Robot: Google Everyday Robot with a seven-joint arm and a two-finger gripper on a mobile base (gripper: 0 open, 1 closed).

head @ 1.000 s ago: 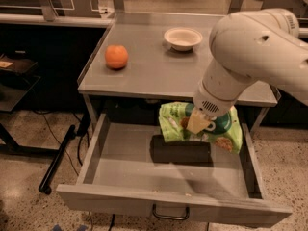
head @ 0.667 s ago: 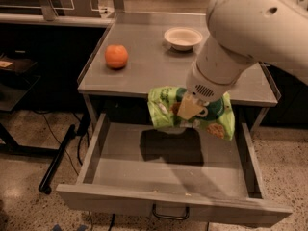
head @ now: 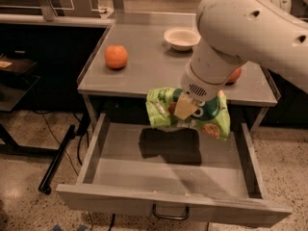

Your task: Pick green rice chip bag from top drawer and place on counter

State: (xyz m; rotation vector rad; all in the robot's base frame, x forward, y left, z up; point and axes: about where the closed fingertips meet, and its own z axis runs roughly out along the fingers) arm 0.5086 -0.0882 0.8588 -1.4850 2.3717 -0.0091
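Camera view: crinkled light-green chip bag (head: 161, 110) is clamped in the gripper (head: 185, 109).
Just behind both is seen the front edge of the flat grey counter (head: 144, 76).

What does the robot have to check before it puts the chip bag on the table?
1. Grip: gripper above the open top drawer, fingers shut on the green rice chip bag: ok.
2. Bag out of the drawer: ok.
3. Bag high enough to pass the counter edge: cannot tell.
4. Bare landing spot between orange and bowl: ok.
5. Whether the red apple, half hidden behind the arm, is out of the way: cannot tell.
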